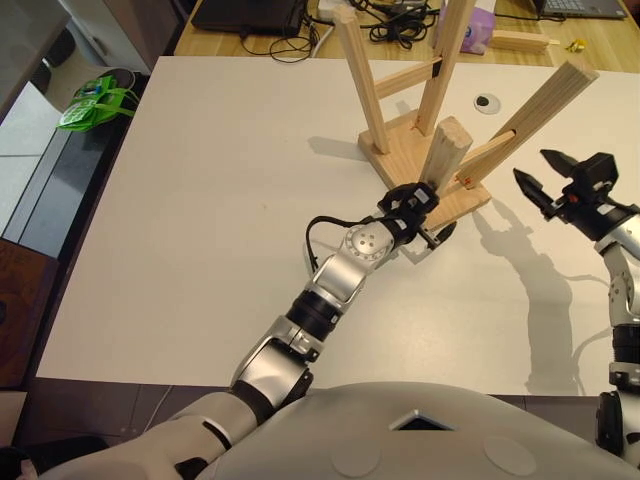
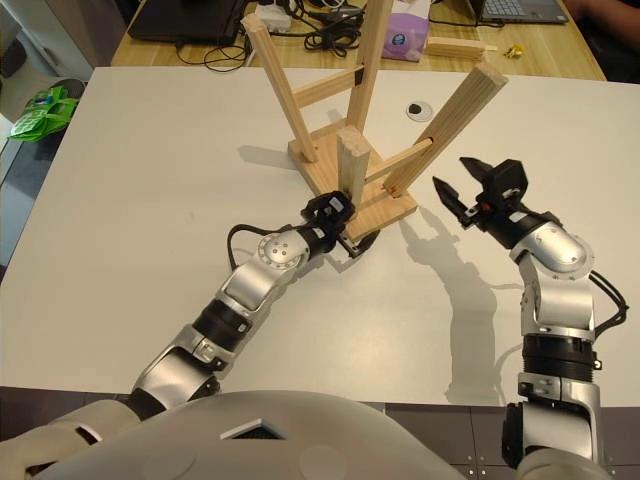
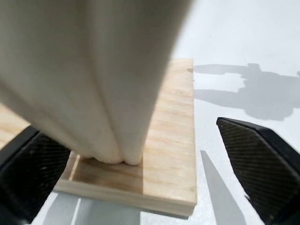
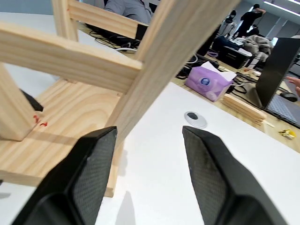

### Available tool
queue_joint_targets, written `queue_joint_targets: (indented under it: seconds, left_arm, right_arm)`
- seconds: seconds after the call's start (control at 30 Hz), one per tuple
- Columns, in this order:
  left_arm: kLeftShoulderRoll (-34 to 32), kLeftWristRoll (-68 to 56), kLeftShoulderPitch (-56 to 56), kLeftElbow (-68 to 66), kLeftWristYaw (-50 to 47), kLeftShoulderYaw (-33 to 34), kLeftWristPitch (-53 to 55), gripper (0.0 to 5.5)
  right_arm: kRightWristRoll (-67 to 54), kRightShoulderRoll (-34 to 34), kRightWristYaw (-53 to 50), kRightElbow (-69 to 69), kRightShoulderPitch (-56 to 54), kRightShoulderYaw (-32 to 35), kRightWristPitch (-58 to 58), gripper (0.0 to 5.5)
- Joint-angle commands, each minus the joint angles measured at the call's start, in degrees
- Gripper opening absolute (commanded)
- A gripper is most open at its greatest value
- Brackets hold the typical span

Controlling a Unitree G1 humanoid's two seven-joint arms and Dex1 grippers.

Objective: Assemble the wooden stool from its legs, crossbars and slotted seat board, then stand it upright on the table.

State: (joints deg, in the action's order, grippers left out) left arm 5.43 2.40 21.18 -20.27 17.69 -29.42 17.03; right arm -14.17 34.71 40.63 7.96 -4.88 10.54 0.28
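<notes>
The wooden stool lies upside down on the white table, its seat board (image 1: pixel 405 160) flat and its legs pointing up. A crossbar (image 1: pixel 405 78) joins the two far legs, and another (image 1: pixel 490 153) runs to the slanted right leg (image 1: pixel 545 105). My left gripper (image 1: pixel 428 222) is open at the board's near corner, beside the short near leg (image 1: pixel 445 150); in the left wrist view its fingers (image 3: pixel 255 164) stand on either side of that corner (image 3: pixel 171 140). My right gripper (image 1: pixel 535 168) hangs open just right of the stool, empty, facing the slanted leg (image 4: pixel 173 51).
A white cable grommet (image 1: pixel 486 102) sits in the table behind the stool. On the wooden desk beyond are a purple tissue box (image 1: pixel 478 30), a loose wooden bar (image 1: pixel 520 42), cables and a laptop. A green object (image 1: pixel 92 103) lies off the table's left edge.
</notes>
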Motion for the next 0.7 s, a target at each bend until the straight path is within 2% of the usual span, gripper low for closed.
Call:
queue_joint_targets:
  seconds: [0.03,0.3,0.4,0.53,0.7]
  left_arm:
    - [8.0,1.3,4.0,-6.9,-0.3,-2.3,-1.6,5.38]
    - [16.0,1.9,12.4,-23.2,-0.7,-3.0,-7.7,5.38]
    - [16.4,2.4,14.1,-23.5,-0.3,-3.3,-9.1,5.38]
    - [11.4,3.0,11.6,-12.4,0.3,-3.9,-6.3,5.38]
    - [2.5,1.8,2.9,10.4,2.9,-2.6,4.8,5.38]
  right_arm:
    - [-2.2,2.1,4.6,-1.1,0.6,0.0,1.9,2.58]
    - [-0.4,6.5,10.8,0.7,2.4,-1.3,2.4,2.58]
    - [0.1,6.9,11.5,0.9,2.2,-1.4,2.2,2.58]
    - [-0.4,7.4,12.7,0.3,2.7,-0.9,2.1,2.58]
    - [-0.7,7.5,13.5,0.1,3.3,-1.0,2.0,2.58]
